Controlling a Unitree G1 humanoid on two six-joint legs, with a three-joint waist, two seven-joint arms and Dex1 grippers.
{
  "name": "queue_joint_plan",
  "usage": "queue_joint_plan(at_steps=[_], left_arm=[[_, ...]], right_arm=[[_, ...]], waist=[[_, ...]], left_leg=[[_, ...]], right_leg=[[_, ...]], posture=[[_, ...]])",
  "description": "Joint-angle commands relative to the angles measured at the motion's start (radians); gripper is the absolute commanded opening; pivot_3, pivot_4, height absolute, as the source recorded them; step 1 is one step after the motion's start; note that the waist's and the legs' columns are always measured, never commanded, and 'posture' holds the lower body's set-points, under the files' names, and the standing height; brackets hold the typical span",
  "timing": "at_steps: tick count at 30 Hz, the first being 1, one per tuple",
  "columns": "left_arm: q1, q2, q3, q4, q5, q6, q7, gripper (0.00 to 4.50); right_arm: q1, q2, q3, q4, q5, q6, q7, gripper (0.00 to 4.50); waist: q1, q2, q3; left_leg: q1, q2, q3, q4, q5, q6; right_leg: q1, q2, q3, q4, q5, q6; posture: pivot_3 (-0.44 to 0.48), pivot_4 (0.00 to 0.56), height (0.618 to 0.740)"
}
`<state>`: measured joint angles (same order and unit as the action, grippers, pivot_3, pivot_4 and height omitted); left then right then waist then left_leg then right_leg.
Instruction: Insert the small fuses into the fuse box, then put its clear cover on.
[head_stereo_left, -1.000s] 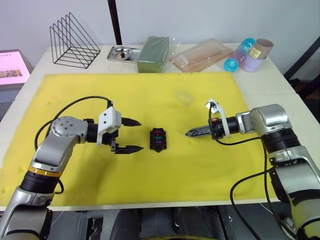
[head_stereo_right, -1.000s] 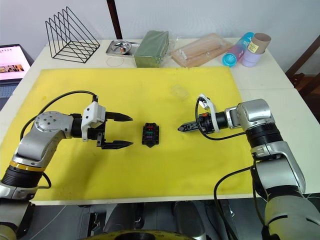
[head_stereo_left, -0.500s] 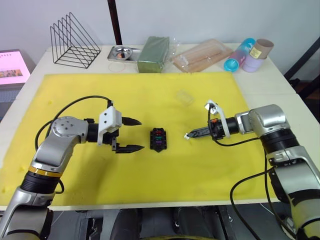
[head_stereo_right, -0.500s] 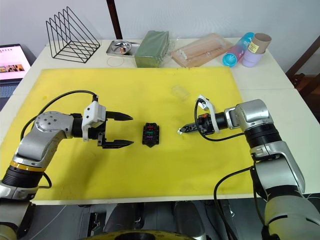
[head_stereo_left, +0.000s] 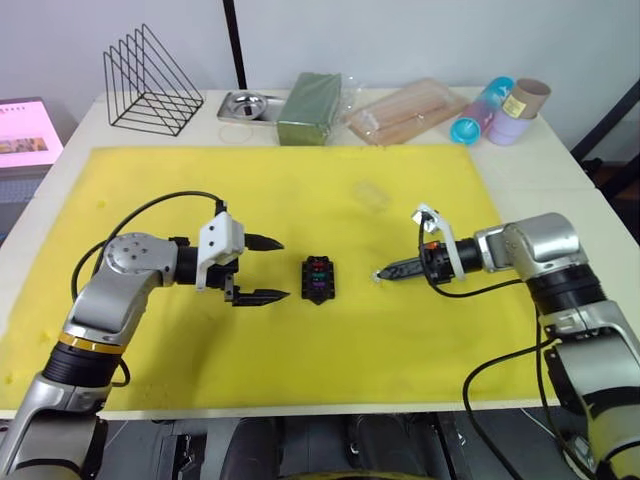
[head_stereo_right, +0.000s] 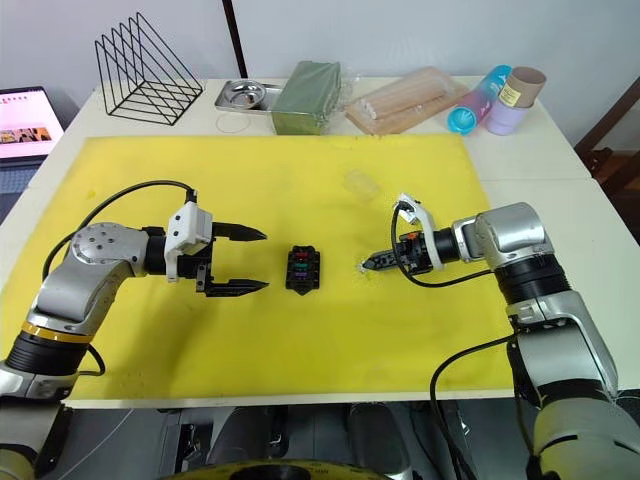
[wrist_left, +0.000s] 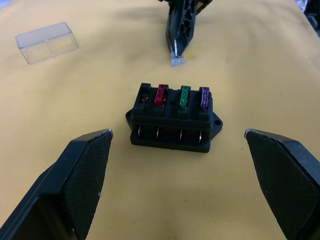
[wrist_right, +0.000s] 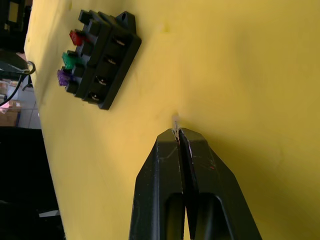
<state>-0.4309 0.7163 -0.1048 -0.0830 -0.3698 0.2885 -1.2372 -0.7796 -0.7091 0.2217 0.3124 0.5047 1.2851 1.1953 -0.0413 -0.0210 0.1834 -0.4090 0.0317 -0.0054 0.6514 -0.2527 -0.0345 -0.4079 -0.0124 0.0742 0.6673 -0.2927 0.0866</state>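
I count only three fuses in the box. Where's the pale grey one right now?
The pale grey fuse is pinched at the tips of the right gripper, low over the yellow mat just to the robot's right of the fuse box, whose fourth slot is empty.

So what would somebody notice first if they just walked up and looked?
Probably the little black fuse box in the middle of the big yellow mat, with red, green and purple fuses standing in it and one slot empty. Beside it, the right gripper pinches the pale grey fuse just above the mat, while the left gripper waits wide open on the other side.
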Motion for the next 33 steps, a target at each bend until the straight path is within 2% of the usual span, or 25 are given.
queue_joint_plan(at_steps=[1,6,16,31,32,33], left_arm=[[-0.008,0.000,0.008,-0.021,-0.001,-0.012,0.001,4.50],[-0.009,-0.006,0.003,-0.020,0.001,-0.014,0.002,4.50],[-0.020,-0.021,-0.003,-0.010,0.011,-0.018,-0.002,4.50],[-0.015,-0.013,0.003,-0.009,0.015,-0.019,-0.005,4.50],[-0.016,-0.013,0.004,-0.008,0.015,-0.020,-0.005,4.50],[-0.016,-0.013,0.004,-0.007,0.015,-0.021,-0.006,4.50]], right_arm=[[0.033,-0.011,-0.045,-0.067,0.041,0.059,-0.034,0.01],[0.085,-0.005,-0.124,-0.133,0.080,0.122,-0.106,0.01],[0.114,0.005,-0.168,-0.146,0.096,0.109,-0.189,0.01],[0.181,-0.117,-0.145,-0.247,0.124,0.030,-0.124,0.01],[0.184,-0.122,-0.149,-0.251,0.122,0.018,-0.121,0.46],[0.181,-0.123,-0.159,-0.252,0.124,0.009,-0.121,0.59]], waist=[[-0.001,0.000,0.000],[-0.001,0.000,0.000],[-0.001,0.000,0.000],[-0.003,0.000,0.000],[-0.003,0.000,0.000],[-0.003,0.000,0.000]], left_leg=[[0.000,0.000,0.000,0.000,0.000,0.000],[0.000,0.000,0.000,0.000,0.000,0.000],[0.000,0.000,0.000,0.000,0.000,0.000],[0.000,0.000,0.000,0.000,0.000,0.000],[0.000,0.000,0.000,0.000,0.000,0.000],[0.000,0.000,0.000,0.000,0.000,0.000]], right_leg=[[0.000,0.000,0.000,0.000,0.000,0.000],[0.000,0.000,0.000,0.000,0.000,0.000],[0.000,0.000,0.000,0.000,0.000,0.000],[0.000,0.000,0.000,0.000,0.000,0.000],[0.000,0.001,0.000,0.000,0.000,0.000],[0.000,0.001,0.000,0.000,0.000,0.000]], posture=[[0.000,0.150,0.740],[0.000,0.150,0.740],[0.000,0.150,0.740],[0.000,0.150,0.740],[0.000,0.150,0.740],[0.000,0.150,0.740]])
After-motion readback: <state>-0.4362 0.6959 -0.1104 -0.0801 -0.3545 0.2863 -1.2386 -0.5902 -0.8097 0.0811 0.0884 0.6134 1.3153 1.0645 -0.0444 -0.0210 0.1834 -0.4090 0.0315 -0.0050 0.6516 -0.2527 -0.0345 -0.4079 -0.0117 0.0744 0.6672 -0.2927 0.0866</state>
